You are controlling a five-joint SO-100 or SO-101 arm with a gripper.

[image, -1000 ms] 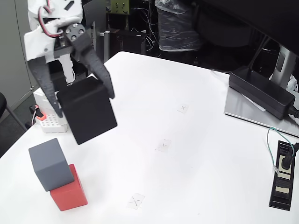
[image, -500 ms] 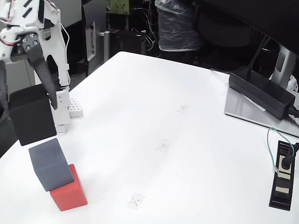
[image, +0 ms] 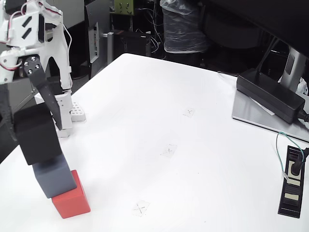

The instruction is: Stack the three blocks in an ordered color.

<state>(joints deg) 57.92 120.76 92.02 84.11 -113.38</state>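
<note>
a: far left of the fixed view first. what has the gripper point(image: 30, 130) got?
b: its two dark fingers pinch the black block point(image: 37, 134) by its sides. the block sits on or just above the grey block point(image: 54, 176); whether they touch i cannot tell.
a: and beneath?
b: the grey block rests on the red block point(image: 71, 201), offset toward the left, so it overhangs. the red one stands on the white table point(image: 193, 159) near the front left corner.
a: step in hand?
b: placing the third block, in my judgement. the next move calls for seating it square on the grey one, then parting the fingers without nudging a stack that already leans off centre.
a: further right?
b: taped crosses point(image: 168, 150) mid-table, a power adapter point(image: 270, 95) and a small black board point(image: 292, 181) at the right edge. all well apart from the stack.
</note>
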